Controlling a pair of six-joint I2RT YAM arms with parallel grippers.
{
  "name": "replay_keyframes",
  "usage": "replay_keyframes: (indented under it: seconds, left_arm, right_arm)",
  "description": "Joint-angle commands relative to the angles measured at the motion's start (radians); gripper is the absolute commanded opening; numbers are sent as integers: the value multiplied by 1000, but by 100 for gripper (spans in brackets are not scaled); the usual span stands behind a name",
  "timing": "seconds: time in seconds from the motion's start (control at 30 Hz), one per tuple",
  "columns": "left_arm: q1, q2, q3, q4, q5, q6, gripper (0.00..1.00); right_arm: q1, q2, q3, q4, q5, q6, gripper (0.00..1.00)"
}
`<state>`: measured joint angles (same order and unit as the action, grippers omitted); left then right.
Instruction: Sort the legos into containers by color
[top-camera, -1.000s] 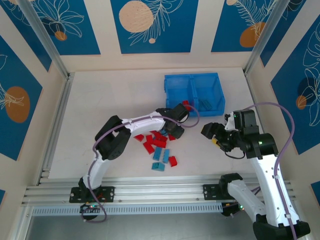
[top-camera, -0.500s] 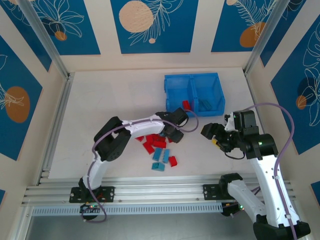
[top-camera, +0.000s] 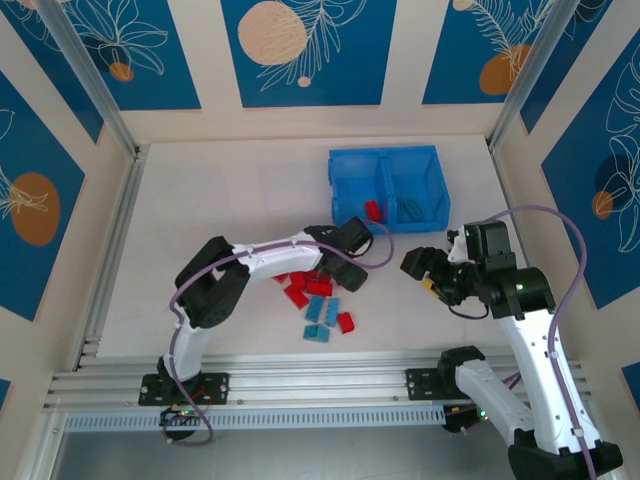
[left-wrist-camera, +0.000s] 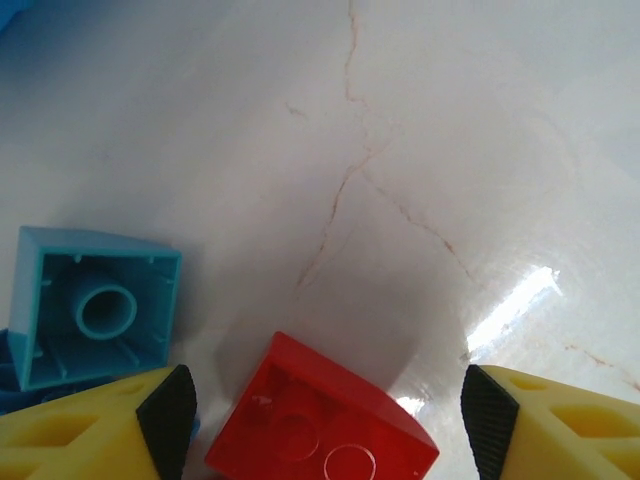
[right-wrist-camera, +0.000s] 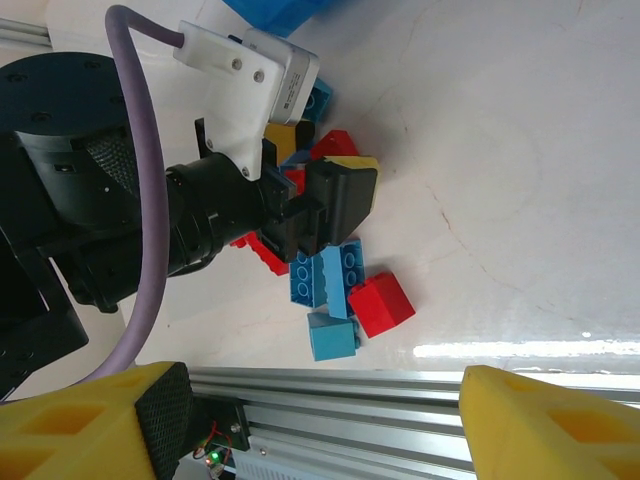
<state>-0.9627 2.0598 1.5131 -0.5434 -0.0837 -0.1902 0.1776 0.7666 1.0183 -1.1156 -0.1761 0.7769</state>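
Withdrawn from the blue bin (top-camera: 385, 152), the left gripper (top-camera: 338, 275) now sits over the lego pile (top-camera: 322, 308), jaws apart either side of a red brick (left-wrist-camera: 320, 420). One red lego (top-camera: 372, 210) lies in the bin's left compartment. Beside the pile, the right gripper (top-camera: 415, 262) stands with its jaws apart.

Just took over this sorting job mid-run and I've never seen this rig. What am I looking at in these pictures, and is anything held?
Two robot arms are bolted at the near edge of a table. The overhead picture looks down from behind them: the left gripper is over the pile of legos, the right gripper hangs apart to its right. Farther back stands the blue bin, a red lego in its left compartment, blue ones in its right. The other two come from wrist cameras; the yellow fingers at the bottom are each gripper's own. The left one is open above a red brick beside an upturned blue brick. The right one is open, facing the left arm. Nothing is held.
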Motion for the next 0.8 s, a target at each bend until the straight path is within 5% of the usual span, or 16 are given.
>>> replay_keyframes:
  seconds: [0.0,0.43,0.77]
  left_arm:
    - [-6,61,-2,-26,10,21,72]
    - [-12,49,-91,-70,-27,109,53]
    - [-14,-60,-122,-8,16,50,39]
  right_arm:
    - [11,-13,9,-27,2,18,74]
    - [30,-9,18,-20,12,33,74]
    - [44,-13,13,-27,5,56,74]
